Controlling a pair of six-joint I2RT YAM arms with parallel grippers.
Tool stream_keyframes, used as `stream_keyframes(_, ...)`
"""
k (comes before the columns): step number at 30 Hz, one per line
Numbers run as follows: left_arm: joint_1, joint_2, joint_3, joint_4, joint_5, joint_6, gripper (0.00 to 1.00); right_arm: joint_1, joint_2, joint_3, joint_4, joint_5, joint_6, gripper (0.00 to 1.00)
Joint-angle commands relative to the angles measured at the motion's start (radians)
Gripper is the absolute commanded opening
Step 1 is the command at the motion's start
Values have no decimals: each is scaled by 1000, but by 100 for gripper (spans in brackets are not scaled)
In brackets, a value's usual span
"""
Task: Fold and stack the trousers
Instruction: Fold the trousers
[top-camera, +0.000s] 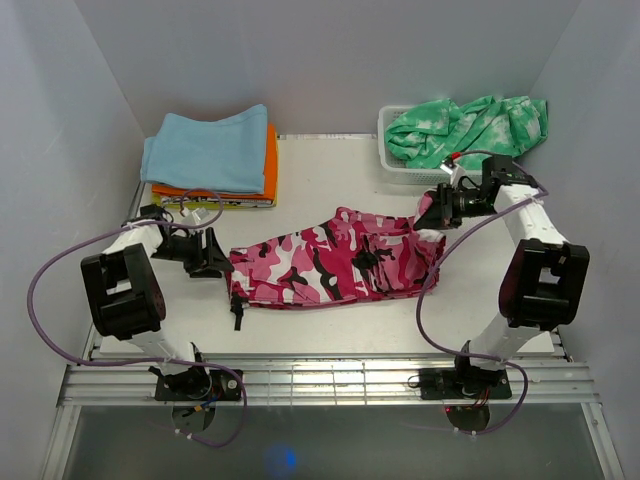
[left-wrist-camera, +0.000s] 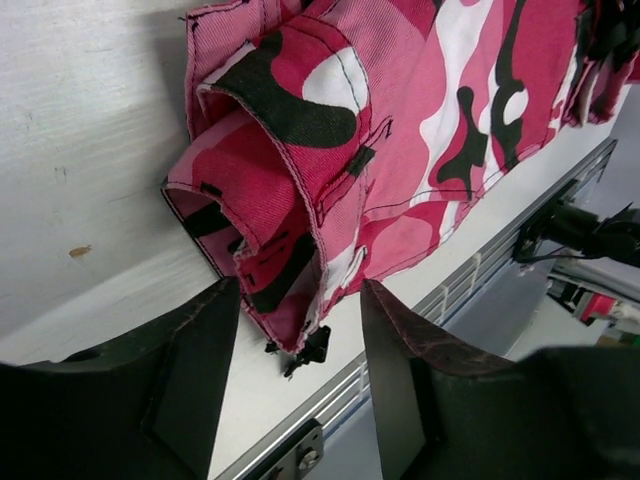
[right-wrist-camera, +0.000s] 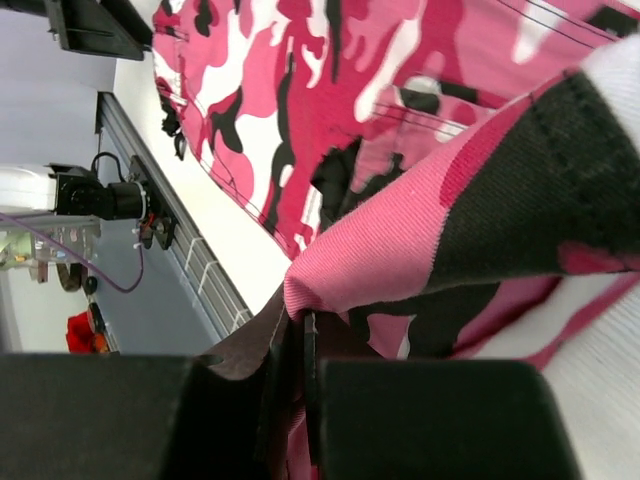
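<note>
The pink camouflage trousers (top-camera: 330, 265) lie folded lengthwise across the middle of the table. My left gripper (top-camera: 222, 255) is open at their left end, fingers (left-wrist-camera: 200, 350) apart with the fabric edge (left-wrist-camera: 290, 250) just ahead of them, holding nothing. My right gripper (top-camera: 432, 213) is shut on the right end of the trousers (right-wrist-camera: 400, 240), pinching a fold of cloth and lifting it well off the table. A black cord toggle (left-wrist-camera: 305, 350) hangs from the left end.
A stack of folded light blue, orange and yellow clothes (top-camera: 212, 155) sits at the back left. A white basket (top-camera: 400, 165) with a green-and-white tie-dye garment (top-camera: 470, 125) stands at the back right. The metal rail (top-camera: 330, 380) runs along the near table edge.
</note>
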Motion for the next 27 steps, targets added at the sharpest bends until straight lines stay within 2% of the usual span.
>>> stream_keyframes(1, -25, 10, -20, 61, -13, -22, 60, 90, -27, 45, 131, -50, 137, 8)
stream_keyframes(2, -34, 17, -25, 66, -15, -20, 52, 140, -27, 44, 142, -44, 145, 8)
stream_keyframes(8, -56, 46, -51, 104, -6, -54, 28, 312, -12, 50, 280, 28, 246, 8)
stream_keyframes(9, -57, 48, -62, 115, -7, -59, 20, 334, 2, 67, 295, 48, 249, 8)
stream_keyframes(11, -60, 60, -69, 129, -12, -76, 11, 396, 22, 93, 318, 69, 278, 8)
stream_keyframes(12, -62, 66, -75, 144, -21, -83, 1, 418, 44, 105, 323, 89, 286, 8)
stream_keyframes(22, -99, 120, -80, 204, -43, -149, 0, 642, 181, 208, 441, 191, 467, 8)
stream_keyframes(27, -116, 128, -80, 216, -53, -175, 0, 730, 244, 271, 464, 221, 502, 8)
